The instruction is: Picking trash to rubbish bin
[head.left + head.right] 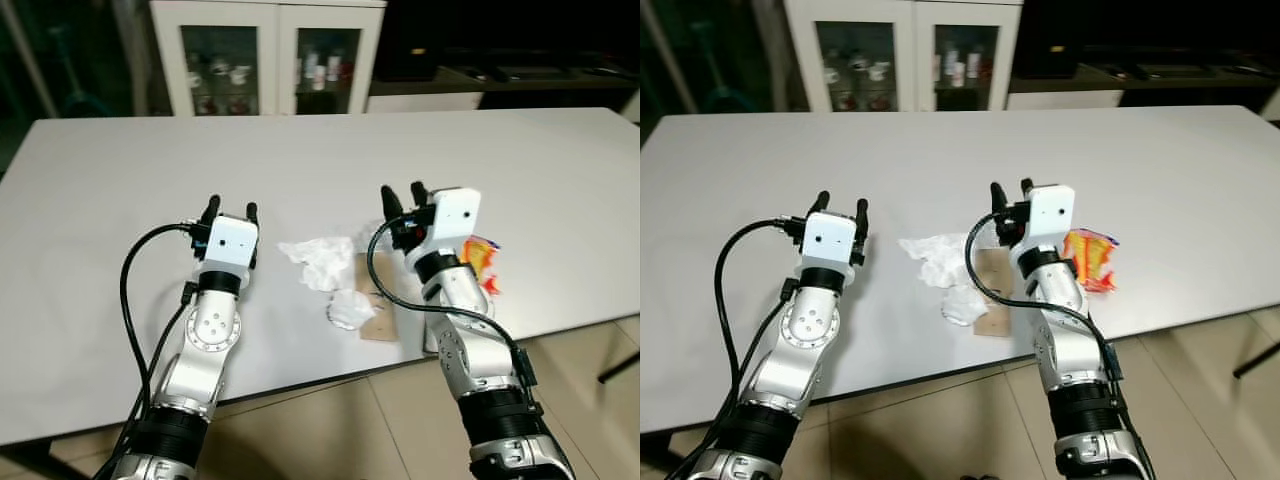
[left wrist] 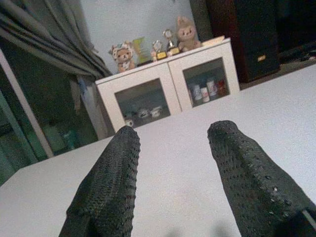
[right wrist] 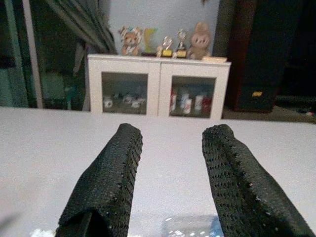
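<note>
Both arms are reaching over the near edge of the white table [image 1: 120, 150].
Left gripper [image 1: 231, 209] and right gripper [image 1: 402, 194] are hovering with jaws wide, empty; crumpled tissue [image 1: 322, 258], at the right gripper's eight o'clock, is lying between them, orange snack wrapper [image 1: 1089, 256] at its four o'clock.

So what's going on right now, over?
Both pincers, left pincer and right pincer, open, empty, above table. Crumpled tissue and snack wrapper lie between and beside them. Nothing blocking.

A long white table [image 1: 300, 150] stands on a beige tiled floor [image 1: 380, 420]. Behind it, a white glass-door cabinet [image 1: 268, 58] holds small items, with plush toys [image 3: 200, 34] and trophies [image 3: 168, 47] on top. A dark curtain [image 2: 44, 44] hangs beside it.
</note>
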Controlling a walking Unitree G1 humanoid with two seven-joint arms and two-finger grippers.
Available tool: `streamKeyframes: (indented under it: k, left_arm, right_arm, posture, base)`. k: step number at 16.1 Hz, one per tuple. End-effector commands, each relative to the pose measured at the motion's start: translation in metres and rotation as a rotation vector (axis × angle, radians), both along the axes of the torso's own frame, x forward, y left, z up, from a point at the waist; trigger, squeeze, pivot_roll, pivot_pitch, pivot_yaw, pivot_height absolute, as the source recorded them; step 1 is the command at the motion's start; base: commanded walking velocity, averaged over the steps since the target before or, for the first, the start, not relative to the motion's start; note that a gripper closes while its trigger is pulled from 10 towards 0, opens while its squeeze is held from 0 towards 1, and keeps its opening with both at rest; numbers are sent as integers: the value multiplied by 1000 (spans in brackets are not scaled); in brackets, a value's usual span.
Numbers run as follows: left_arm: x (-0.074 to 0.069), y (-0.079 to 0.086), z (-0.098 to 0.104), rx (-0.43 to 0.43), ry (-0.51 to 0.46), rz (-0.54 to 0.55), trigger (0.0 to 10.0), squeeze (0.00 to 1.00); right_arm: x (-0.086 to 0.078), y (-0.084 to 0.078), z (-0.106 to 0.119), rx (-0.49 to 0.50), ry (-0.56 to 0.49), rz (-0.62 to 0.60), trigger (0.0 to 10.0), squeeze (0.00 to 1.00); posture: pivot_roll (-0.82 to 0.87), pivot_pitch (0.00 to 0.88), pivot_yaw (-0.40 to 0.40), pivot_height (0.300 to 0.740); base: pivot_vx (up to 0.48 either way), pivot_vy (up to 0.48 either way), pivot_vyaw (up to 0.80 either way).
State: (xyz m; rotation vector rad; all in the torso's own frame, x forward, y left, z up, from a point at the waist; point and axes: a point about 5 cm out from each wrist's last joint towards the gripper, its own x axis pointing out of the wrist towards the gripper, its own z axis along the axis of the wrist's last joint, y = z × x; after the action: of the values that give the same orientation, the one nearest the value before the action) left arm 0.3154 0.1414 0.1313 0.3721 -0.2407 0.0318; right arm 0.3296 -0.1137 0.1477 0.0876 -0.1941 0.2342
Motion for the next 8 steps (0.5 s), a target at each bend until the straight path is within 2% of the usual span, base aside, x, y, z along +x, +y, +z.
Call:
streamKeyframes:
  k: [1,6,8]
  left_arm:
    - [3,-3,3,13,2,-22,10000,0]
    - [1,5,4,43,15,-20,10000,0]
    - [2,10,3,69,49,-50,10000,0]
  right_arm:
    - [-1,-2,-8,-11,36,-5,10000,0]
    - [0,10,-11,-2,49,10,10000,0]
    - [1,14,-15,16,61,-4,10000,0]
  posture:
    - [27,0,-60,740]
    - [66,0,-36,740]
    - [63,0,9,740]
  base:
    - [0,0,0]
    - [0,0,0]
    - [0,0,0]
